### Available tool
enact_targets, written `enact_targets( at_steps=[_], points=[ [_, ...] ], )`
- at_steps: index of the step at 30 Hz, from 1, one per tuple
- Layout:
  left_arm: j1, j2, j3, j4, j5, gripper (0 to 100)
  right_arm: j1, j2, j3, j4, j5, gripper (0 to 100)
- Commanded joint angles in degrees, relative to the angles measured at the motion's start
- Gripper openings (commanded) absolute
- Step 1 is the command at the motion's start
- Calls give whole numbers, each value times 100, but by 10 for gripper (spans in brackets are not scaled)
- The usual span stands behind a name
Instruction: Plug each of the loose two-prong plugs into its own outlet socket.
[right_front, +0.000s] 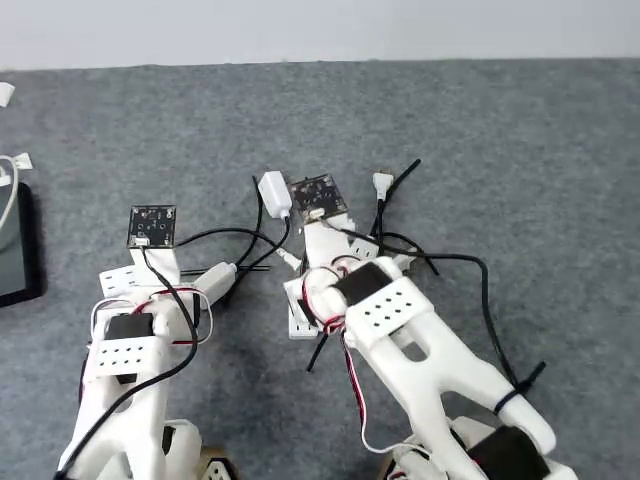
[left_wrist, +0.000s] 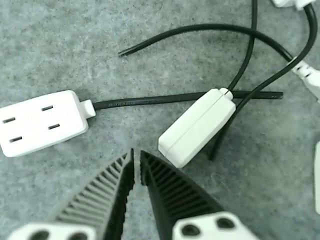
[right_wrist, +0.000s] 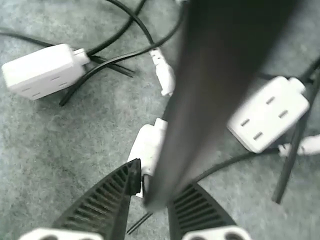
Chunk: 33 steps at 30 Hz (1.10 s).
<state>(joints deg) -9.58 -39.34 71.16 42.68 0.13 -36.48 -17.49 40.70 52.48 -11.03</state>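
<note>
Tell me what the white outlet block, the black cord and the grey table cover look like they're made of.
The white outlet block looks like moulded plastic: smooth, with a slight sheen and rounded edges. The black cord seems sheathed in rubber or vinyl, with a dull, smooth jacket. The grey table cover looks like felt or short carpet, fuzzy and mottled.

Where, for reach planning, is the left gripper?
In the left wrist view, the left gripper hangs above carpet, between the outlet block and a tilted white block.
</note>
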Motion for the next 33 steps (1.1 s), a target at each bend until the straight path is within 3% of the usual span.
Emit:
enact_targets(
  at_steps=[1,7,13,19,22,26,33],
  points=[
    [-18,-132,-40,-158,18,12,-145,681,114,-163,352,8],
    [-18,-132,-40,-158,18,12,-136,1789,-677,382,404,9],
    [-18,-132,-40,-158,18,12,-171,1771,-756,409,396,28],
    [-18,-132,-40,-158,9,12,-664,1666,-756,462,211,258],
    [-18,-132,-40,-158,9,12,-1147,1657,-835,479,158,311],
    [-18,-132,-40,-158,9,12,-1473,1719,-1029,549,141,276],
    [-18,-132,-40,-158,9,12,-1209,1736,-1011,338,158,163]
  ],
)
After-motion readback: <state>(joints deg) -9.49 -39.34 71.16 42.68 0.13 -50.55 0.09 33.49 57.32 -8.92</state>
